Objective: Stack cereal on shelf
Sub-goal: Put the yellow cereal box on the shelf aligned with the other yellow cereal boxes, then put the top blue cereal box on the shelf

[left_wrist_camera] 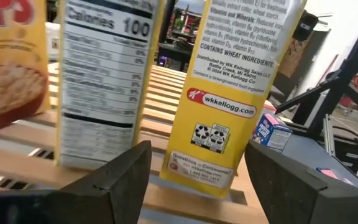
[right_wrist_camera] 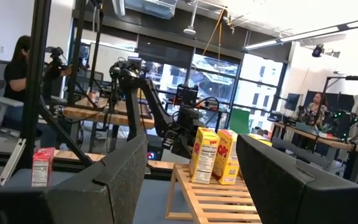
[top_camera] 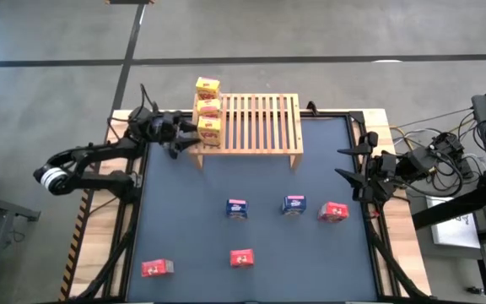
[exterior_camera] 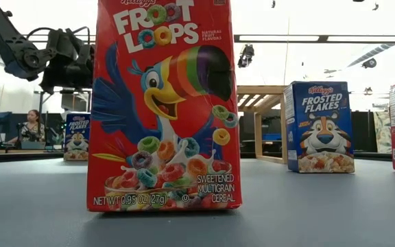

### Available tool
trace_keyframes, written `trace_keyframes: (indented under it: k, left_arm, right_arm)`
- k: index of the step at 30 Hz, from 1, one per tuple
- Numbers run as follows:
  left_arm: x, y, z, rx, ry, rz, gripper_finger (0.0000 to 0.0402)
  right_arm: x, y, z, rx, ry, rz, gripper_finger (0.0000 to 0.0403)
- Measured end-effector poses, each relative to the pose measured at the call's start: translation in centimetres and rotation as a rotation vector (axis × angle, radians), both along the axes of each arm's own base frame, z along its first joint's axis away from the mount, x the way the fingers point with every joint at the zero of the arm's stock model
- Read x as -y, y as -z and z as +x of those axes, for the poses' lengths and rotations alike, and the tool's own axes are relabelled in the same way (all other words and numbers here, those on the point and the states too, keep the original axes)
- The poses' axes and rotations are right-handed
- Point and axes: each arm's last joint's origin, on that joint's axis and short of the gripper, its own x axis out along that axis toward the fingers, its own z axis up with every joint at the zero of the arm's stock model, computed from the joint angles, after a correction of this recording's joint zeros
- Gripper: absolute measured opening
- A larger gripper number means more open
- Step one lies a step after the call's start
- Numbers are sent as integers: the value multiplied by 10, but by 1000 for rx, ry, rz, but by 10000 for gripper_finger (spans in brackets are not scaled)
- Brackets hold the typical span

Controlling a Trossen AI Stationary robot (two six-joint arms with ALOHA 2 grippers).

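Three yellow cereal boxes (top_camera: 208, 108) stand in a row on the left end of the shelf (top_camera: 260, 123). The left gripper (top_camera: 184, 138) is just beside the nearest yellow box, fingers open around it without touching. Blue boxes (top_camera: 237, 208) and red boxes (top_camera: 241, 258) stand on the table (top_camera: 192, 228) in front of the shelf. The right gripper (top_camera: 349, 164) waits open, to the right of the shelf.

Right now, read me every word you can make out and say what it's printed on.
"FROOT LOOPS", "SWEETENED MULTIGRAIN CEREAL", "NET WT 0.95 OZ (27g)": red box.
"FROSTED FLAKES": blue box.
"Calories 100": yellow box panel.
"wkkellogg.com", "CONTAINS WHEAT INGREDIENTS": yellow box.
Some of the other print is too small to read.
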Motion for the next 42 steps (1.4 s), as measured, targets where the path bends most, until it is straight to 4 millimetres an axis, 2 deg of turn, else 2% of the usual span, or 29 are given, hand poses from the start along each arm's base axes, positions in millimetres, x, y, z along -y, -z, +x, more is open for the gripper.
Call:
trace_keyframes:
  k: [11,19,29,36,40,42]
  left_arm:
    - [9,-13,-14,-14,-28,30,248]
    - [22,-31,-24,29,-42,99,248]
    - [34,-46,-37,26,-214,148,247]
    - [29,-30,-44,-217,-515,45,244]
    - [24,-35,-44,-396,-561,-18,234]
    - [21,-44,-43,-451,-570,-33,232]
  right_arm:
    - [0,0,0,0,0,-2,237]
    - [0,0,0,1,-2,8,238]
    - [0,3,1,-7,-2,7,237]
    - [0,3,1,-9,1,-5,238]
    - [0,3,1,-11,5,-24,238]
    - [0,3,1,-11,6,-26,238]
